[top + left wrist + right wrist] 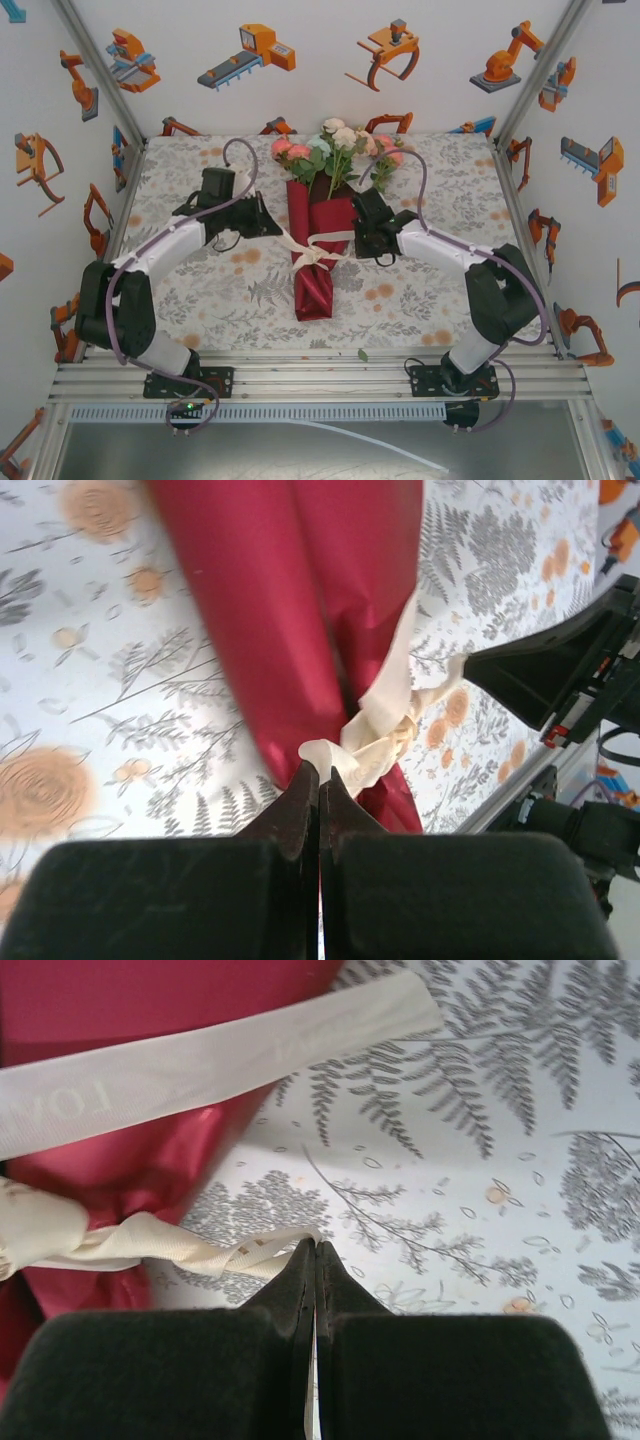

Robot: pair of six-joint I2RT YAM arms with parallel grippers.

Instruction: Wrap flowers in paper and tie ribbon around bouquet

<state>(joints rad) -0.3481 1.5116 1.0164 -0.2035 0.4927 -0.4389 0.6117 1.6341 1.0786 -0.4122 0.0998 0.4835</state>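
The bouquet [305, 212] lies flat at the middle of the table [200, 290], blooms toward its far edge. The flowers [340, 137], pink, white and pale green on thin green stems, fan out of the wide mouth of the paper [312, 290], a glossy crimson sheet rolled into a narrow cone pointing at the table's near edge. A cream ribbon [312, 255] is knotted around the cone's waist, its strands drawn out to either side.
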